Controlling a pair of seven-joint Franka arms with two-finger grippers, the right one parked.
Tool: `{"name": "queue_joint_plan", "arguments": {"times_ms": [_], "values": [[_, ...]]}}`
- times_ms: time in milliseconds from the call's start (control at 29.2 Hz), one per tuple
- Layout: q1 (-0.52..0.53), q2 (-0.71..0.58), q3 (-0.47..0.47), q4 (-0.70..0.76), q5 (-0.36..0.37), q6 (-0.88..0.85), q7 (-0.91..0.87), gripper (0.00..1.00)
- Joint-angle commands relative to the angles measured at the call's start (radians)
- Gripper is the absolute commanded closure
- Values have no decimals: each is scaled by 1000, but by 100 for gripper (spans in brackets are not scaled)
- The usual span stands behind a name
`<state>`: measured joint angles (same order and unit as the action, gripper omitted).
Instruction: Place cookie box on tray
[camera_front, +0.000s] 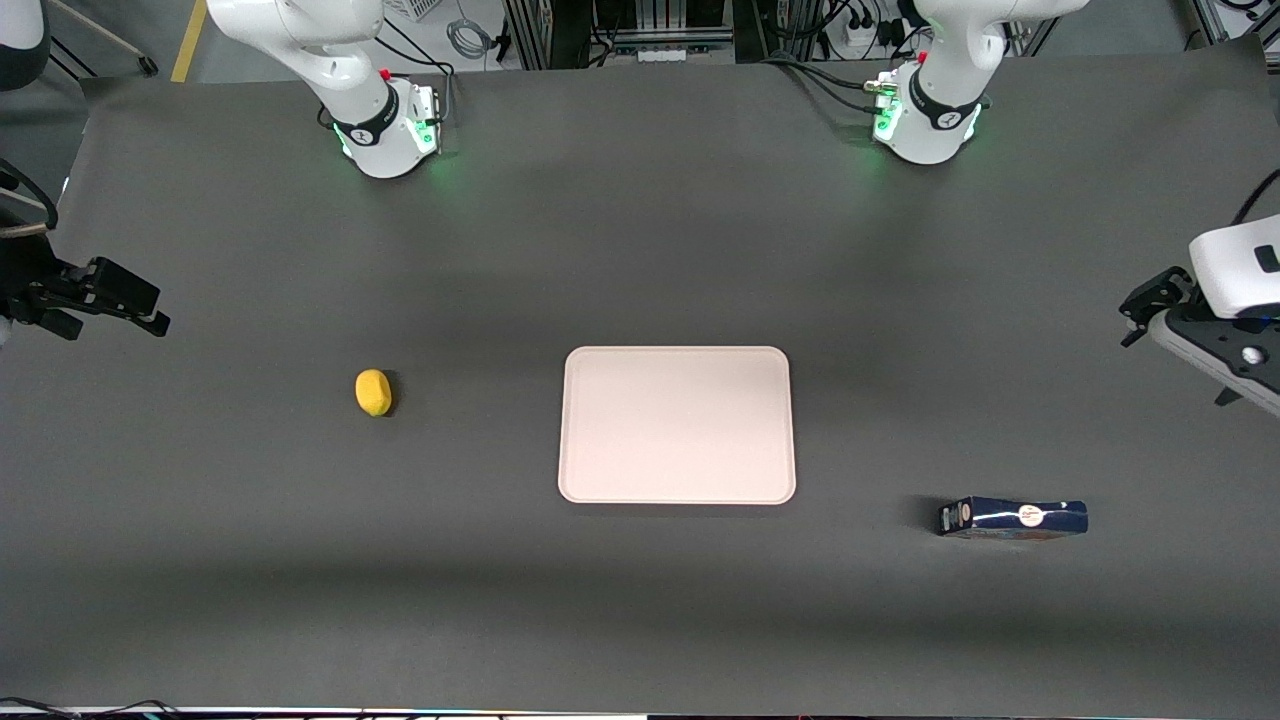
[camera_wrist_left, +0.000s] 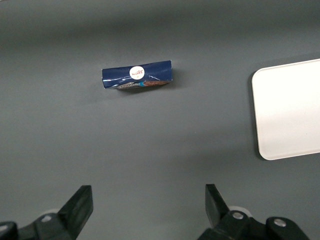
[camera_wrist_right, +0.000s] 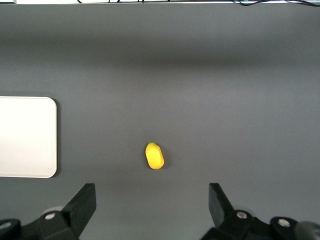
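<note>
The cookie box (camera_front: 1012, 518) is a slim navy carton with a white-red oval logo, lying flat on the dark table, toward the working arm's end and a little nearer the front camera than the tray (camera_front: 676, 425). The tray is pale pink-white with nothing on it. In the left wrist view the cookie box (camera_wrist_left: 137, 75) lies well ahead of my gripper (camera_wrist_left: 149, 200), with the tray (camera_wrist_left: 290, 110) off to one side. My gripper (camera_front: 1140, 310) hovers at the working arm's end of the table, farther from the front camera than the box. It is open and holds nothing.
A small yellow lemon-like lump (camera_front: 373, 392) sits on the table toward the parked arm's end, level with the tray. The two arm bases (camera_front: 925, 125) stand at the table's edge farthest from the front camera.
</note>
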<state>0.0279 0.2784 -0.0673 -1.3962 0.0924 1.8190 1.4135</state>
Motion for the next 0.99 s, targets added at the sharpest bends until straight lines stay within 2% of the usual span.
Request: {"name": "queue_joint_plan", "arguments": {"times_ms": [0, 445, 958], "values": [[4, 41, -2, 29, -23, -38, 35, 0], [6, 154, -2, 29, -22, 6, 45, 0], [4, 278, -3, 31, -43, 160, 31, 0]]}}
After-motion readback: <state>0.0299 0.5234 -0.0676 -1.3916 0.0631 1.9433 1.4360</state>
